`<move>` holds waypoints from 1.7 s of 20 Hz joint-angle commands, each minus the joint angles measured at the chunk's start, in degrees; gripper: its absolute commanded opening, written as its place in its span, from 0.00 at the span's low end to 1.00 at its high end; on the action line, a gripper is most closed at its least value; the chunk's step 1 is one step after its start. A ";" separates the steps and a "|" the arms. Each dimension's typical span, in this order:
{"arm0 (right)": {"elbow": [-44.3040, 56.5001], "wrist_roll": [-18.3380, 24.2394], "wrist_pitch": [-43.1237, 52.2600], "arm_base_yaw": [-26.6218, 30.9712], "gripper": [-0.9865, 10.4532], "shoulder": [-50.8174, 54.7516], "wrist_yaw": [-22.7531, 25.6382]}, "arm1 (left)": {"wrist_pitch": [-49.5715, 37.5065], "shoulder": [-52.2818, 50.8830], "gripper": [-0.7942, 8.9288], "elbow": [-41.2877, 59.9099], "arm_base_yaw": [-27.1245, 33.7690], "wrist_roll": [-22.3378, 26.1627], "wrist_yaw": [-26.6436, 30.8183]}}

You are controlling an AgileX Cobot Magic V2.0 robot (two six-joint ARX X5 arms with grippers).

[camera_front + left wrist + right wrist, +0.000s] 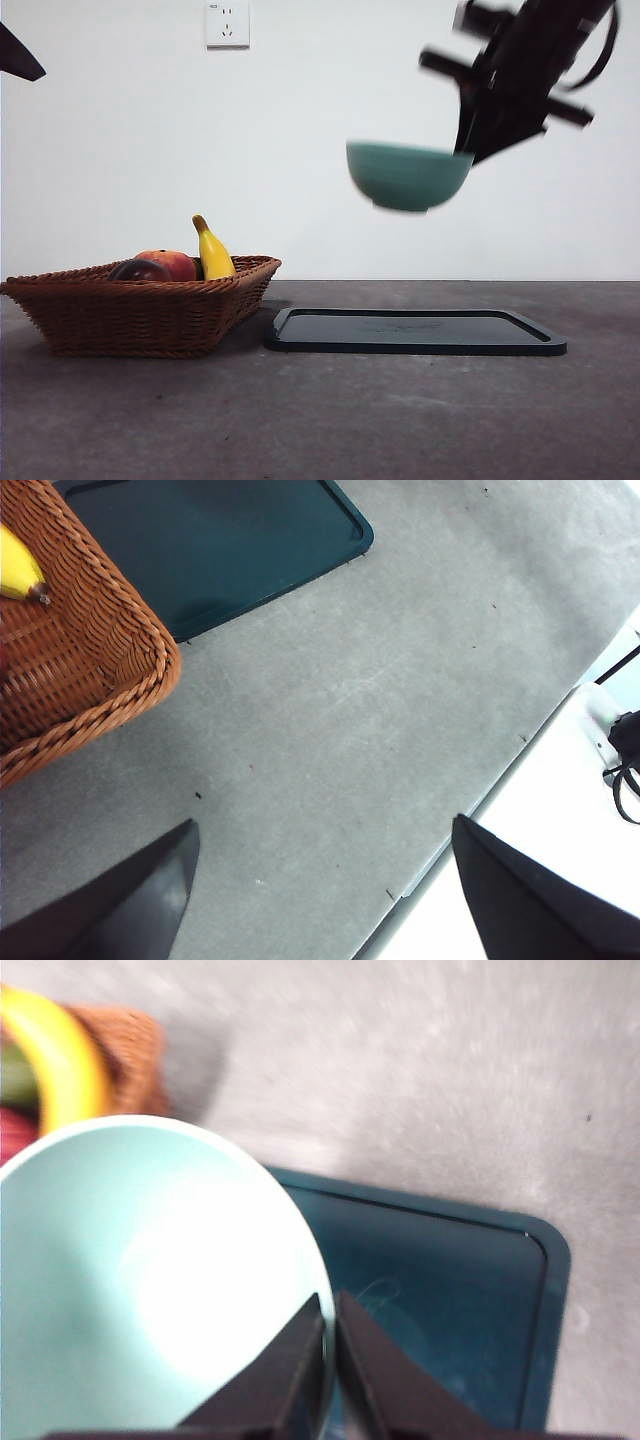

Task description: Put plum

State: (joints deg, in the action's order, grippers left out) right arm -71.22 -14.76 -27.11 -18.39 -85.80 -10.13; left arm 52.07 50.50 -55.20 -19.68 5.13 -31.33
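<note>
Teal-green ceramic bowl (pixel 408 176) hangs in the air at about one o'clock in my front view, above the flat dark rectangular tray (pixel 415 332) and clear of it. My right gripper (pixel 328 1332) has its two black jaws pinched on the bowl's rim, one inside and one outside. Over at nine o'clock sits the brown woven wicker basket (pixel 140 312), just beside the tray on the grey table (pixel 330 420). The glossy dark purple-maroon plum (pixel 139 270) lies in that basket, touching a red-orange peach-like fruit (pixel 175 263), with a yellow banana (pixel 213 252) leaning up next to them. My left gripper (pixel 322 875) waits with jaws spread wide over bare table near the basket's corner, holding nothing.
</note>
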 commanded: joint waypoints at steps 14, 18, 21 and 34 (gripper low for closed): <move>18.29 2.84 -9.46 -12.76 0.09 23.61 3.13 | -0.44 0.37 0.50 -0.46 -0.26 0.83 -0.22; 24.46 0.74 -3.91 -15.15 0.09 23.19 3.17 | -0.42 0.37 0.50 -0.46 -0.26 0.83 -0.24; 28.02 0.00 -1.18 -16.39 0.09 21.33 3.13 | -0.46 0.37 0.50 -0.46 -0.26 0.83 -0.24; 31.63 -0.24 7.52 -17.86 0.09 11.30 4.31 | -0.20 0.37 0.50 -0.46 -0.26 0.81 -0.22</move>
State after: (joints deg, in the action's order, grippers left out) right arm -39.48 -14.02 -20.27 -35.68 -73.71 -5.96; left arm 52.16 50.50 -55.20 -19.68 5.26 -31.33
